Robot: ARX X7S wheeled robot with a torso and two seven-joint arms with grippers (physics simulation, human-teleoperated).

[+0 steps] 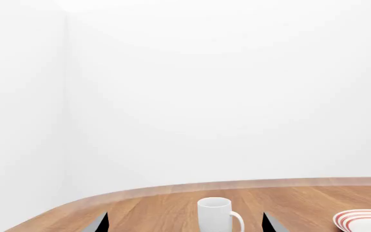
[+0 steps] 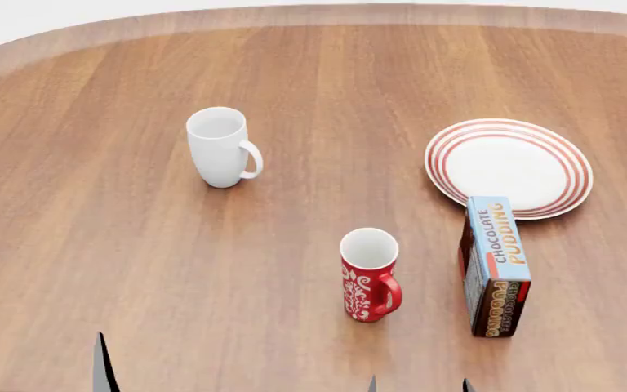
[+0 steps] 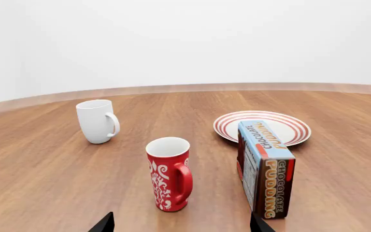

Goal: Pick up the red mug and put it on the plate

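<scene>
The red mug (image 2: 369, 277) (image 3: 169, 174) stands upright on the wooden table, white swirls on its side, handle toward the chocolate pudding box. Farther back on the right lies the plate (image 2: 509, 167) (image 3: 282, 124) (image 1: 364, 222), white with red rings, nothing on it. My right gripper (image 2: 418, 385) (image 3: 181, 226) is open, its tips at the table's near edge just short of the red mug, nothing between them. Open too is my left gripper (image 2: 37, 363) (image 1: 185, 223), at the near left, with the white mug ahead of it.
A plain white mug (image 2: 220, 148) (image 3: 97, 121) (image 1: 217, 215) stands upright at the back left. A chocolate pudding box (image 2: 495, 265) (image 3: 264, 167) stands on edge between the red mug and the plate, its far end just overlapping the plate's near rim. The table's curved far edge (image 2: 313, 15) runs behind.
</scene>
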